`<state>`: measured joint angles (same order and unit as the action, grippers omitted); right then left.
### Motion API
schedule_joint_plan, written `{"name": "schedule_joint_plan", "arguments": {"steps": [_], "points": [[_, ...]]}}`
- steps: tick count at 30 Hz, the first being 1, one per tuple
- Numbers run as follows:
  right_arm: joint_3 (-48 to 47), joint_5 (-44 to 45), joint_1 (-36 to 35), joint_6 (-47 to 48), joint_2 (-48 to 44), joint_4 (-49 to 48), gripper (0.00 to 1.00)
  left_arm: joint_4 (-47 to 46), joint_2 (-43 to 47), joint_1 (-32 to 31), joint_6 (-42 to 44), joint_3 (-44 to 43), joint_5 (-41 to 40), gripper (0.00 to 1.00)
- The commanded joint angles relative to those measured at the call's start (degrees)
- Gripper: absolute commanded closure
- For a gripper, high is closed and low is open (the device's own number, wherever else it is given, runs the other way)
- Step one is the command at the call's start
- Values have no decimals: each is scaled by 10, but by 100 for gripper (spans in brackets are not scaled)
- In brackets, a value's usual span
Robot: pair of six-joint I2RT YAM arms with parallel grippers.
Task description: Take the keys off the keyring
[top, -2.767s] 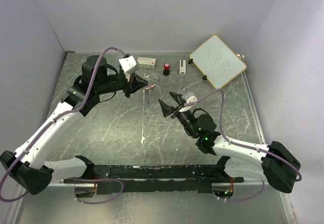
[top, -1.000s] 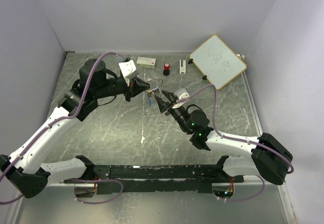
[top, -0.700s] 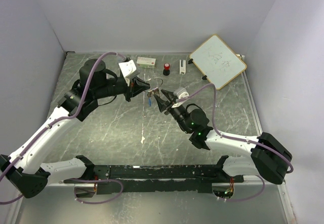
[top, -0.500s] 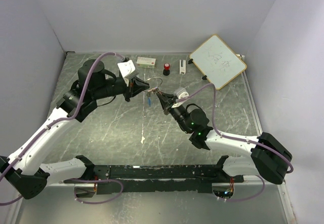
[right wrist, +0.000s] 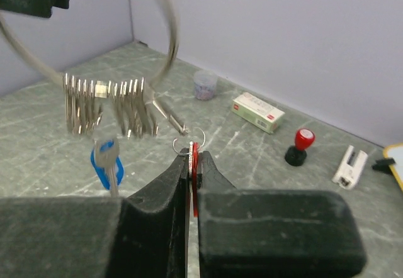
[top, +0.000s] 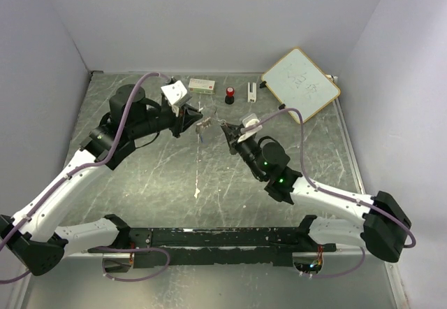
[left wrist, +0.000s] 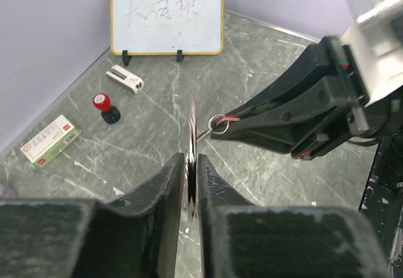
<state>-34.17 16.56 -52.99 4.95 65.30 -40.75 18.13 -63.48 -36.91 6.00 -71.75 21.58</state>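
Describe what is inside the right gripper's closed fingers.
The red key shows edge-on, pinched in the right gripper, a small silver loop above it. Its blade is covered by the fingers.

Robot lab: walled test table (top: 167, 176), whiteboard (top: 300, 84)

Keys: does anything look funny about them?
Yes. They hang in mid-air. The right gripper pinches the red key edge-on, while the blue key dangles loose below the keyring.
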Motion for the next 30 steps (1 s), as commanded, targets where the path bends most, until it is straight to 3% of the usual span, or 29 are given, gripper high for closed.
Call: {"name": "schedule_joint_plan", "arguments": {"steps": [1, 4, 14, 24, 30], "points": [[-54, 56, -2, 0, -33, 144, 100, -35, -2, -4, -5, 15, -52, 64], [-116, 83, -3, -7, -35, 238, 100, -46, -9, -4, -3, 26, -61, 50], [-345, 170, -27, -24, 22, 548, 100, -118, -43, -4, -8, 71, -109, 37], [-393, 262, -82, -7, 41, 599, 100, -267, -9, -4, -55, 146, -112, 41], [-420, 321, -115, 17, 81, 613, 100, -337, 25, -4, -79, 192, -65, 39]]}}
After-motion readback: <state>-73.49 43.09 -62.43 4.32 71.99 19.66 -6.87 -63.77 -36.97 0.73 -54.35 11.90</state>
